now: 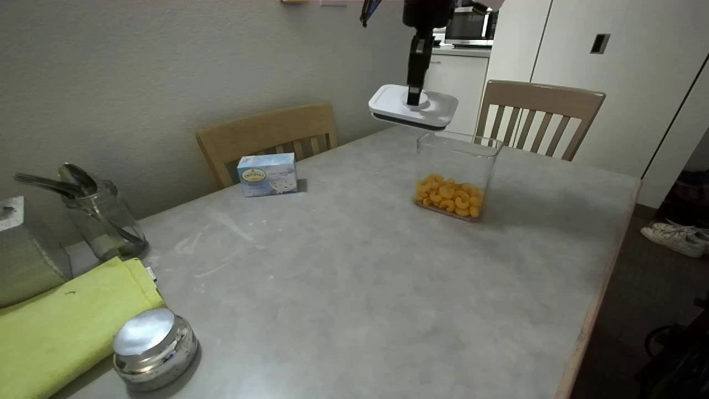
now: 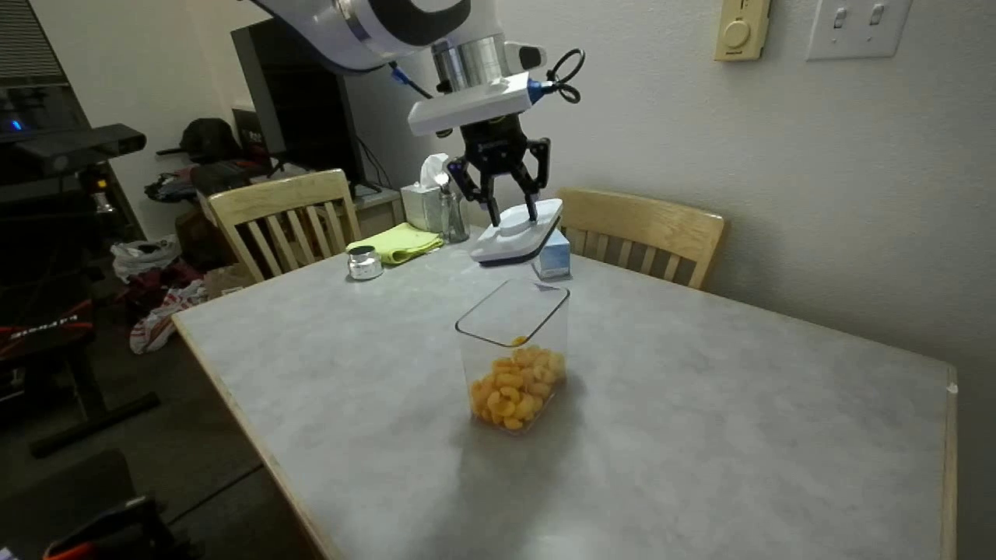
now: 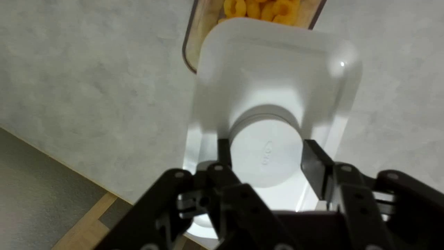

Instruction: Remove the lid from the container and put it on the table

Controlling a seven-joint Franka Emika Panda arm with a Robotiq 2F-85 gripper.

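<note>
The flat white lid (image 1: pixel 388 102) is in the air, slightly tilted, above the grey table (image 1: pixel 343 288). It also shows in an exterior view (image 2: pixel 494 245) and in the wrist view (image 3: pixel 263 73). My gripper (image 2: pixel 513 221) is shut on the lid's round raised knob, one finger on each side in the wrist view (image 3: pixel 266 152). The clear container (image 1: pixel 457 160) stands open and upright on the table with yellow-orange pieces at its bottom. It also shows in an exterior view (image 2: pixel 478 362). The lid hangs higher than the container's rim and off to one side, apart from it.
A pale blue tea box (image 1: pixel 268 174) stands near the wall-side table edge. A metal tin (image 1: pixel 155 349), a yellow-green cloth (image 1: pixel 77 321), a glass jar with cutlery (image 1: pixel 105 221) and a tissue box (image 1: pixel 27 249) stand at one end. Wooden chairs (image 2: pixel 638 241) stand around the table.
</note>
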